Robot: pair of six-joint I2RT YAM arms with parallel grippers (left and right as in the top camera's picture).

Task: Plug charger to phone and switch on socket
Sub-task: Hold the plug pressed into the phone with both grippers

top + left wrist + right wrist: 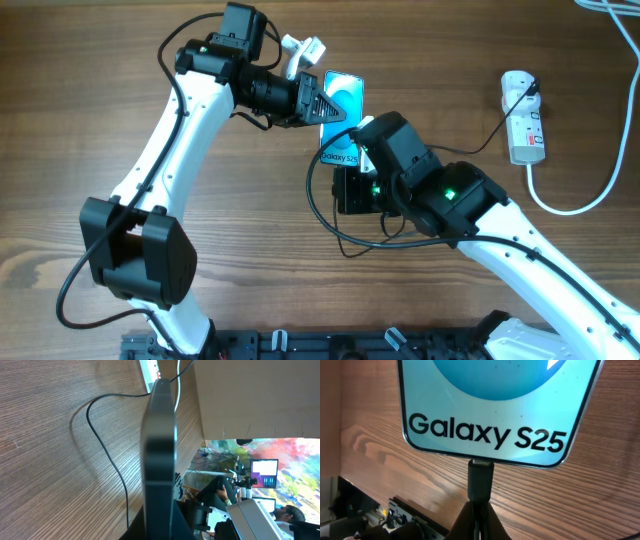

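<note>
The phone [342, 108], mid-surface [100, 60], is pinched steady by the left fingers [322, 103] so that the charger [480, 482] tip, pinched by the right fingers [470, 522], can be pressed into its near-end port; the socket [525, 118] lies far right.

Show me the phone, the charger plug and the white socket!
phone [495, 405]: right wrist view, its blue screen.
charger [480, 481]: right wrist view, its dark plug tip.
socket [527, 130]: overhead view, its white body.

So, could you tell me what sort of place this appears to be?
Probably a robotics lab or workshop: a wood-grain table with white robot arms, and beyond it a lit monitor among cluttered equipment.
</note>
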